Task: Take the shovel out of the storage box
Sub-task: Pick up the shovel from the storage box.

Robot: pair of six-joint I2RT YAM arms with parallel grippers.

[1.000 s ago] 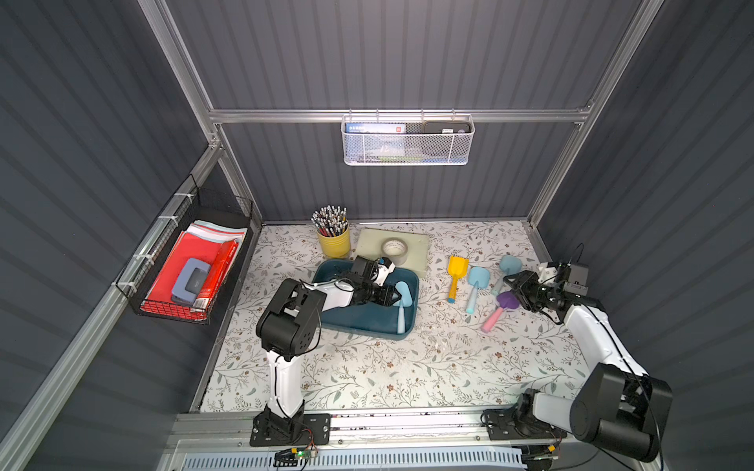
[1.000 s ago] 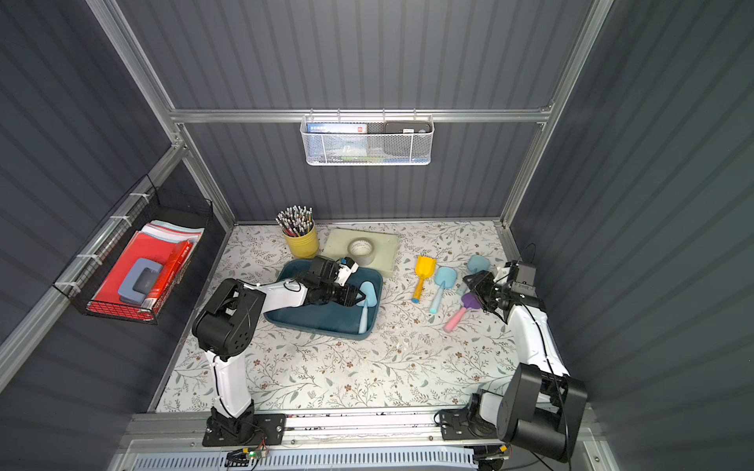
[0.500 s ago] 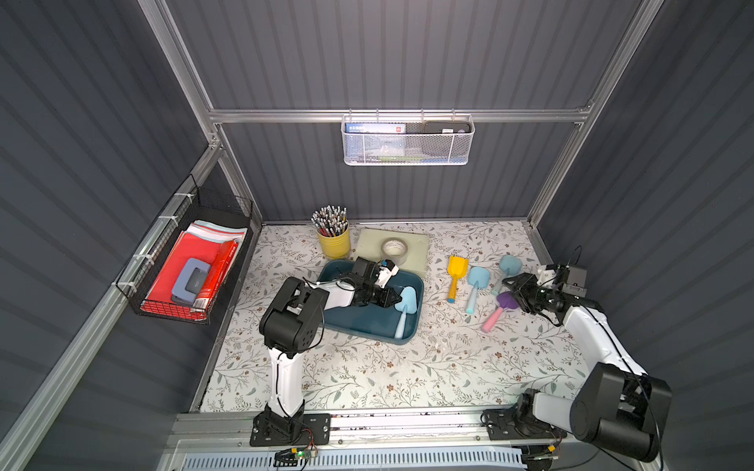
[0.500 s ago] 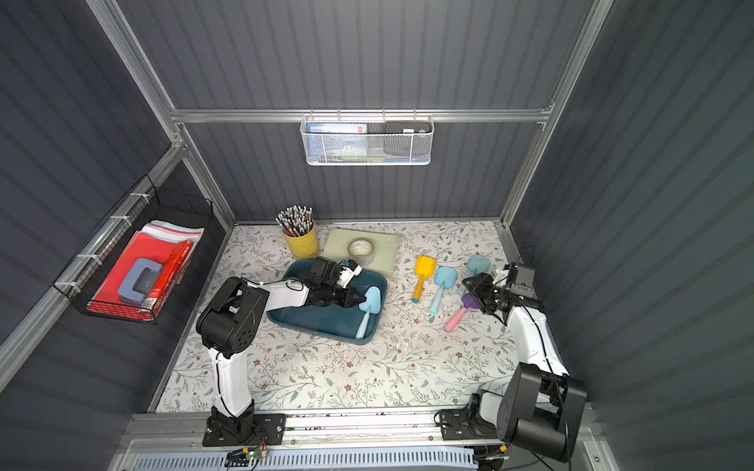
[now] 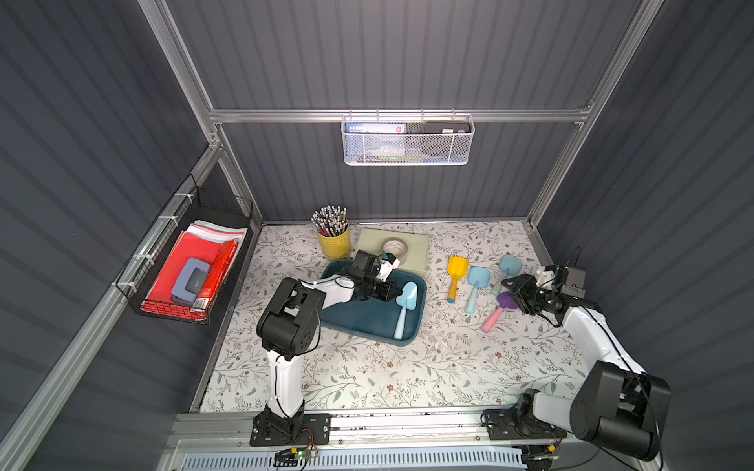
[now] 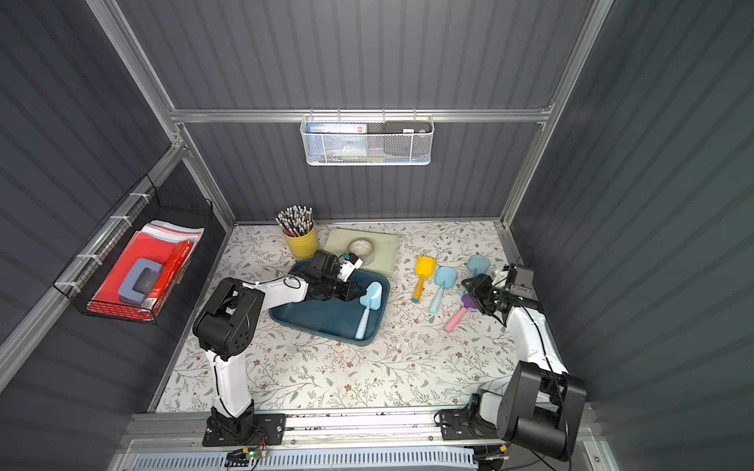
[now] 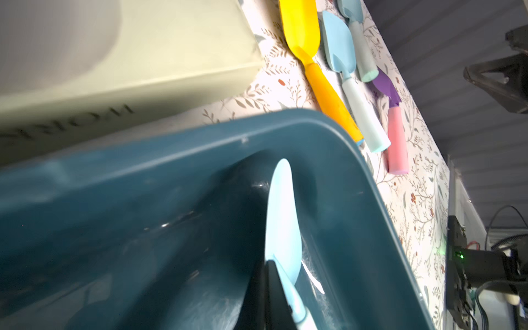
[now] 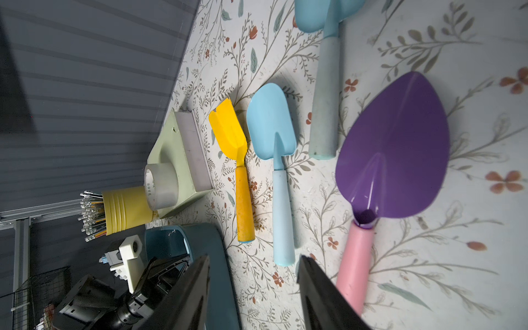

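Floral paper covers my desk, grey ribbed walls around. My left pincer clamps the pale-blue shovel at three o'clock inside the storage box; my right pincer hangs parted, empty, beyond.

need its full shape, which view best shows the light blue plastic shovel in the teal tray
Both top views: whole light blue plastic shovel, blade to handle. Left wrist shows only its blade and neck, close; right wrist misses it.

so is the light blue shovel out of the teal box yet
No, in: the light blue shovel lies inside the storage box, the left gripper shut on its blade's edge.
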